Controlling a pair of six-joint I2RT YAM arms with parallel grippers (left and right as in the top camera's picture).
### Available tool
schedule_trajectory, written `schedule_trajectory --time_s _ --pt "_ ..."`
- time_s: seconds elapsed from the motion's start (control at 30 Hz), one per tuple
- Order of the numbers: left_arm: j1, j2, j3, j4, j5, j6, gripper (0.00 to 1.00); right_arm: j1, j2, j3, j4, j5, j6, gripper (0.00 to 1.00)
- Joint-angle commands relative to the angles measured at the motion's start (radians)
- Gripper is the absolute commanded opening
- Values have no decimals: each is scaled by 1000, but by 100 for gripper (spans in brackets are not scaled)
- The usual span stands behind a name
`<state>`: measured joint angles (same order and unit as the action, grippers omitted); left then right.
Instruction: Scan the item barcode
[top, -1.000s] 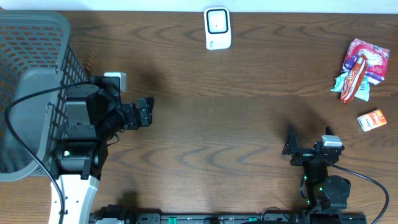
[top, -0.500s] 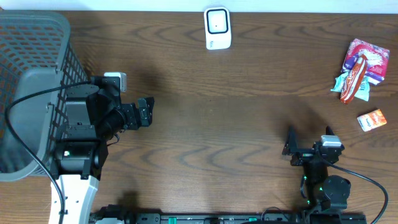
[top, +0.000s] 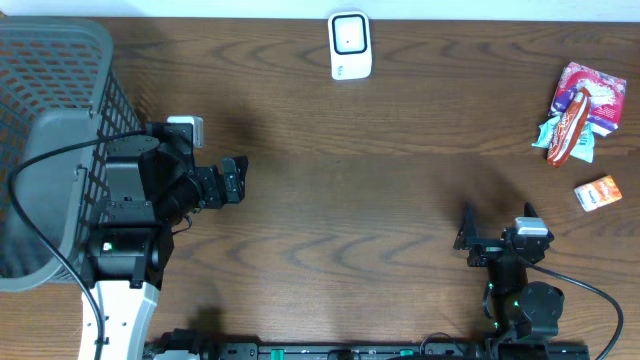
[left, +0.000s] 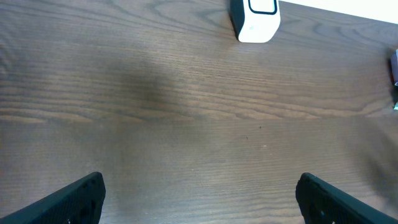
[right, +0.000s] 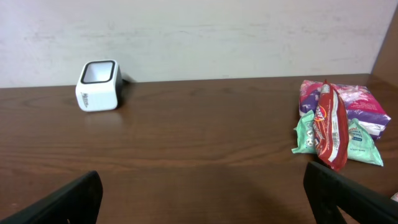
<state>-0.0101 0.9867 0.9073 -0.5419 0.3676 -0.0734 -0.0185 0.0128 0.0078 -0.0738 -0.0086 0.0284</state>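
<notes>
You saw the white scanner (right: 98, 86) standing upright, well ahead-left of the right pincer (right: 202, 208); the red pack (right: 328, 127) lay across a pink pack (right: 357, 102) and green pack (right: 362, 144), ahead-right.

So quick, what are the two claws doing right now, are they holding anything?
Left claw: open, holding nothing.
Right claw: open, holding nothing.

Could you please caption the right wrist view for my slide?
Right gripper, jaws open, faces white scanner and snack packets on wooden table.
</notes>
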Motion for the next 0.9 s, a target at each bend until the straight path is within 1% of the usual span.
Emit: schedule_trajectory --time_s 0.0,0.87 --pt "3 -1 -3 1 5 13 97 -6 -8 -2 -6 -5 -19 99" --pt "3 -1 -3 1 5 13 97 -6 -8 -2 -5 -6 -33 99"
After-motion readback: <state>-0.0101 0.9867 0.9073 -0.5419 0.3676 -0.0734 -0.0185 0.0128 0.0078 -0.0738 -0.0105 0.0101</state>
